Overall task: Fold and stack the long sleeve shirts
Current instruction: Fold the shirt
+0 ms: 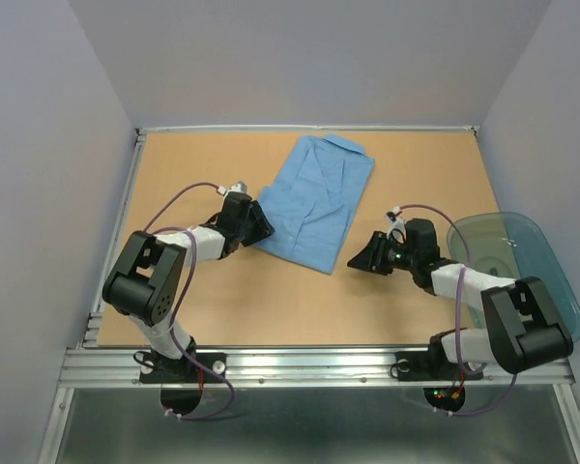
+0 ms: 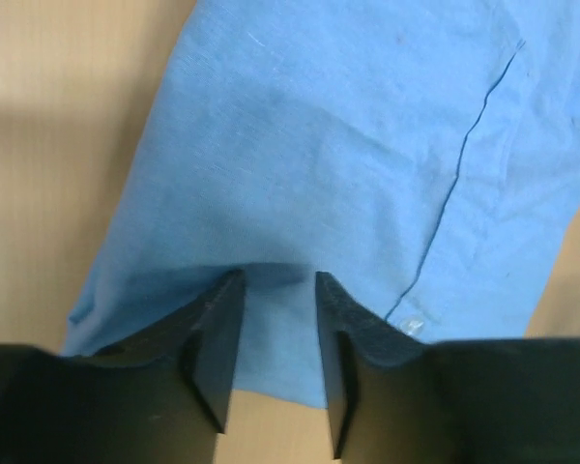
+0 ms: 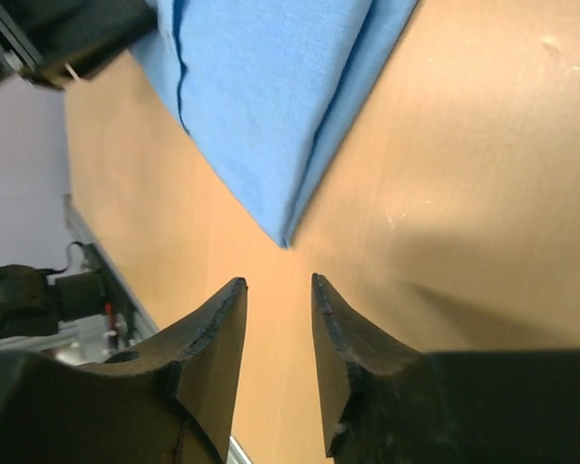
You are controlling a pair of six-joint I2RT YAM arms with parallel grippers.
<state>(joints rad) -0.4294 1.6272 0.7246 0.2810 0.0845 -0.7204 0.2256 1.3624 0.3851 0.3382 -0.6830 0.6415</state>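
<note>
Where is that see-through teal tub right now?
From above, the teal tub sits at the table's right edge, beside the right arm, apart from the blue shirt.

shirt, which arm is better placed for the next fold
Left. The left tool sits at the near edge of the shirt, jaws apart over the cloth; the right tool is over the table, short of its corner.

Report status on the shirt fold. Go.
Left gripper open over shirt edge. Right gripper open, empty, short of shirt corner. Shirt folded flat on table. Teal tub off right, clear.
</note>
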